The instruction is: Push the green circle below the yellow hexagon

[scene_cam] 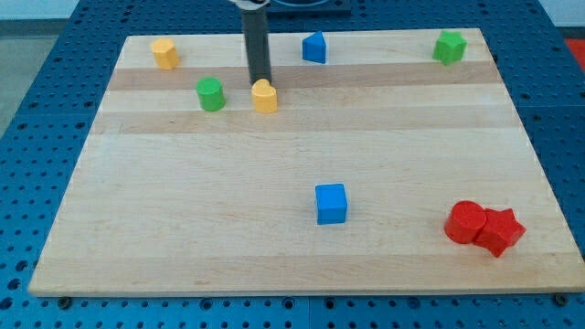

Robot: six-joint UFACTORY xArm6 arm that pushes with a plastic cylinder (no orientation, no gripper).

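Pushing: not begun as far as shown; green plastic circle block (210,94) sits below and right of yellow plastic hexagon block (164,53), near board's top-left corner, apart from it
left: shift circle toward left edge, so it's straight under hexagon
tip: my tip (261,81) just behind yellow plastic heart-like block (265,96), right of circle, not touching circle
claw: none, bare dark rod, holds nothing
board: pale wooden board (274,247), smooth, banded grain
others: blue cube (331,203) centre-bottom; blue block (314,47) top edge; green star-like block (449,47) top-right corner; two red blocks (483,226) touching, bottom-right corner
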